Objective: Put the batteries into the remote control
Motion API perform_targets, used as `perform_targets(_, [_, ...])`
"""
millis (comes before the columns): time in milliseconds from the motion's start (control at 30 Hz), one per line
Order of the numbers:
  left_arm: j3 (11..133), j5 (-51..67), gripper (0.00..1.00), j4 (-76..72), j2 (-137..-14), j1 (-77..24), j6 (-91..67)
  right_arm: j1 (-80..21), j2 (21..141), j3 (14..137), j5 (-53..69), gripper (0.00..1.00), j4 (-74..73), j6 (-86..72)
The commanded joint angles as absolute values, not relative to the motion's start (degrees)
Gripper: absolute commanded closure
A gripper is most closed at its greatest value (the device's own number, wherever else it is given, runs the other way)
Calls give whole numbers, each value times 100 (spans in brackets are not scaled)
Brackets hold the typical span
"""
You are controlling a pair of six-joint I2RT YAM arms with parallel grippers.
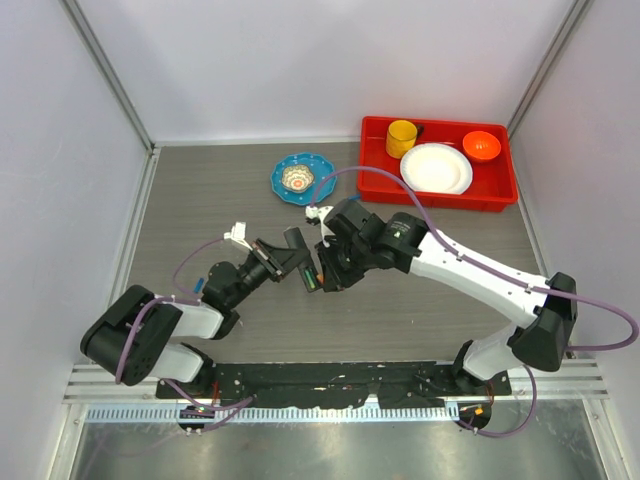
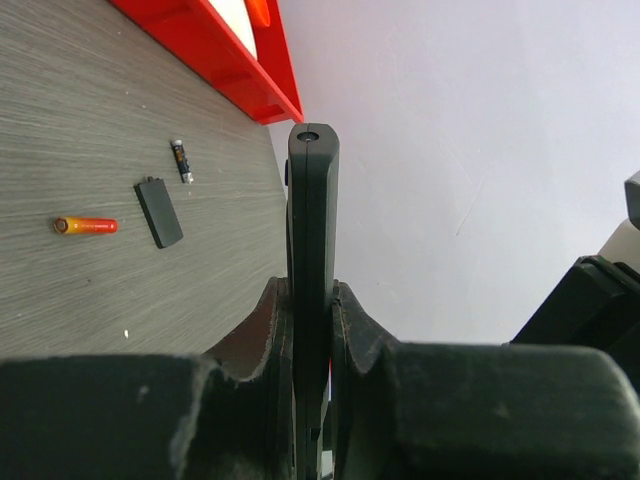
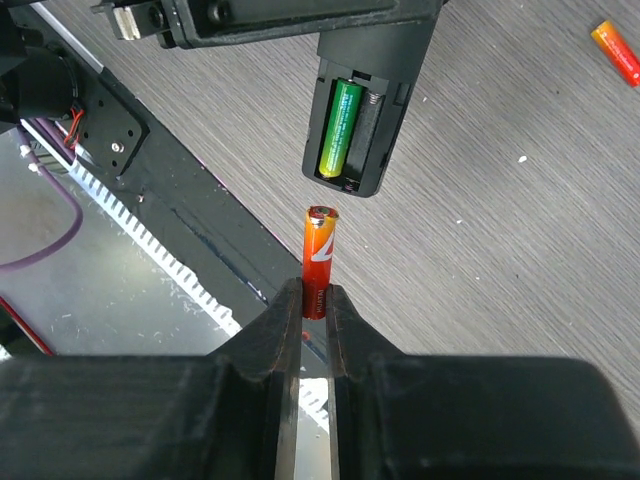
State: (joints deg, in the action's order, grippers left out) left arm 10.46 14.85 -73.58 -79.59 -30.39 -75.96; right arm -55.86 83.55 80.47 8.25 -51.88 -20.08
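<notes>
Now for the second cell: square it up before we push

Across the grey desk (image 1: 200, 200), with the red tray (image 1: 440, 203) well off at the far right, our two arms meet in the middle. Our left hand (image 2: 312, 310) is pressed together on the remote control (image 2: 312, 230), pinching it around its middle and holding it off the desk with its open bay turned toward the other arm. Our right hand (image 3: 315, 300) is pinching an orange battery (image 3: 319, 250) by its lower half. The battery's free end points at the bay's open end, just short of it and not touching.

From the right wrist we see a green cell (image 3: 340, 130) filling one slot, and the slot beside it (image 3: 368, 130) looks bare. We judge the step in hand to be seating the orange battery there. It seems to line up nearer the green cell than the bare slot, so we would:

- shift it sideways first;
- check polarity, since we cannot read the marks from here;
- lead one end in against its contact;
- press it flat while the left hand holds rigid.

Smaller things lie apart on the desk: a flat black cover (image 2: 158, 212), a loose orange battery (image 2: 85, 226) and a dark cell (image 2: 181, 160).
</notes>
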Motion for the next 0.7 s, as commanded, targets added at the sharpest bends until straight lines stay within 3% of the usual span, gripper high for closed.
perform_targets(0, [1204,1336,100,-8868,-7875,-3138,-7374,-5449,8411,8288,1046,99,-5317,-1995])
perform_targets(667, [1090,1116,100,-8859,-7620,-3190,-7515,-5309,8754,7831,1319,99,-4482,-2566])
